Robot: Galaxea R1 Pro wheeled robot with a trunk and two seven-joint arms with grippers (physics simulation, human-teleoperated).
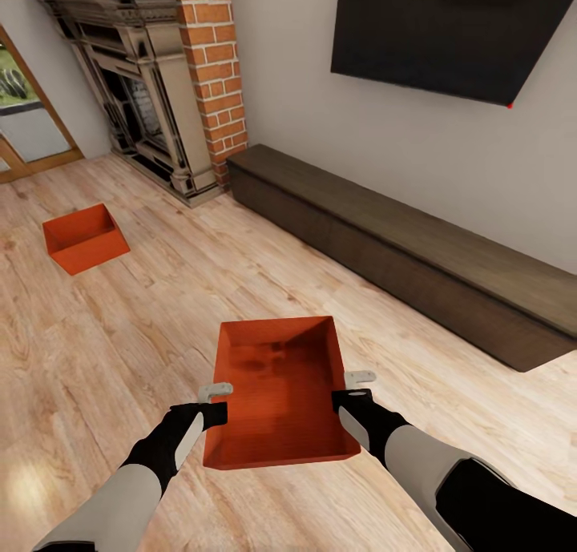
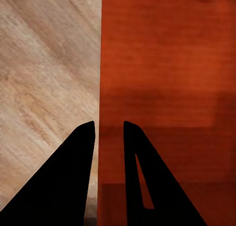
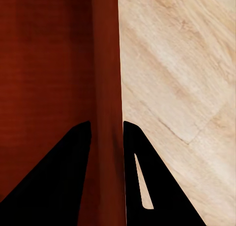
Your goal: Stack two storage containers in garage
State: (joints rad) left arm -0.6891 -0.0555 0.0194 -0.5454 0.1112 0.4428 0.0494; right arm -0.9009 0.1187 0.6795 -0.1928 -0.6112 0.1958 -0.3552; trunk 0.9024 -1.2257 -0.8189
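- Head view: holding an orange-red storage container (image 1: 276,392) between both grippers, low and central, above the light wood-plank floor (image 1: 120,336) of the living room.
- Left gripper (image 1: 215,402) clamping the near container's left wall, one finger inside and one outside.
- Left wrist view: left gripper (image 2: 109,132) straddling that wall edge, dark fingers (image 2: 78,157) set to either side, container interior (image 2: 167,64) on one side and plank floor (image 2: 44,64) on the other.
- Right gripper (image 1: 353,388) clamping the near container's right wall in the same manner.
- Right wrist view: right gripper (image 3: 106,132) closing on the upright wall (image 3: 105,88), wall passing straight between the two fingers (image 3: 137,152), wood floor (image 3: 182,64) lying outside.
- Sitting open-topped on the planks well to the left and farther off: second storage container (image 1: 84,238), apart from the held one, standing near the fireplace.
- Standing at upper left: brick fireplace (image 1: 168,87) with a wooden mantel.
- Running along the pale wall from centre to right: long dark low cabinet (image 1: 401,247).
- Hanging above the cabinet: dark wall TV (image 1: 449,31).
- Showing at the far left edge: part of a glass door (image 1: 24,111).
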